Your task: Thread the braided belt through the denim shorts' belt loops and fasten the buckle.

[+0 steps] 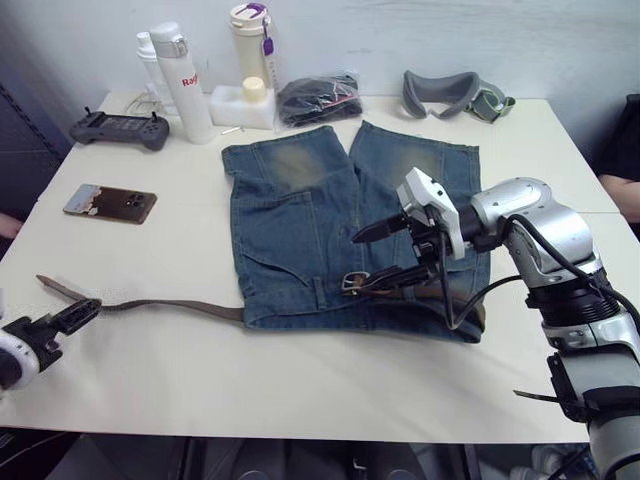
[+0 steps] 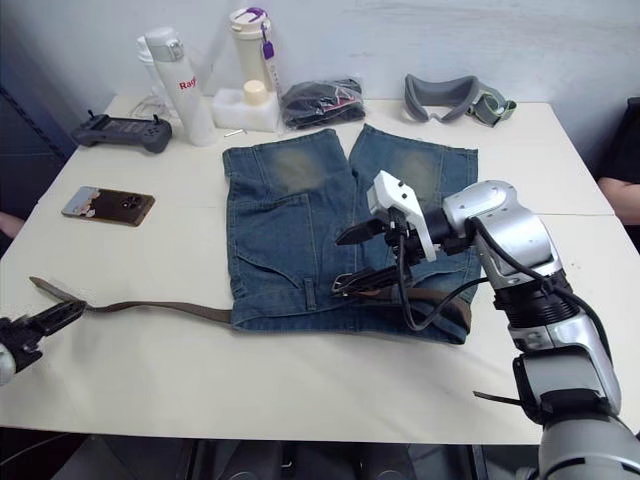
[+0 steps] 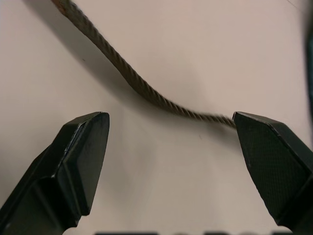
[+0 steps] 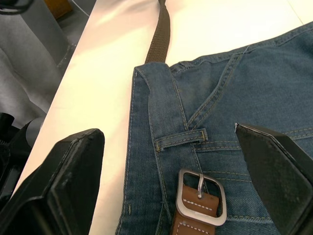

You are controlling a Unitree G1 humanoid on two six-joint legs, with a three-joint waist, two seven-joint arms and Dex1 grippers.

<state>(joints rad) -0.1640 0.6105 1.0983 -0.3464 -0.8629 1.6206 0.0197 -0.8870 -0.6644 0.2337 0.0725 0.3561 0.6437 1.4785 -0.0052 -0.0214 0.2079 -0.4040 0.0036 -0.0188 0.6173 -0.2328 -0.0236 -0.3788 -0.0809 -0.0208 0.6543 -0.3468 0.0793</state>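
The denim shorts (image 1: 300,230) lie flat mid-table, waistband towards me. The braided belt (image 1: 170,306) runs from its leather tip at the left across the table and goes in at the waistband's left corner. Its buckle (image 4: 200,198) rests on the waistband near the middle, beside a belt loop (image 4: 180,139); more brown strap (image 2: 440,295) curls at the shorts' right side. My right gripper (image 1: 368,260) hovers open just above the buckle. Over the belt's tail on the bare table, my left gripper (image 1: 80,312) is open; the strap (image 3: 142,88) lies beyond its fingertips, not held.
Along the back edge stand a game controller (image 1: 120,128), three bottles (image 1: 185,80), a white box (image 1: 245,105), a black bundle in plastic (image 1: 318,98) and grey goggles (image 1: 455,95). A phone (image 1: 110,203) lies at the left. A person's dark sleeve (image 1: 628,150) shows at the right edge.
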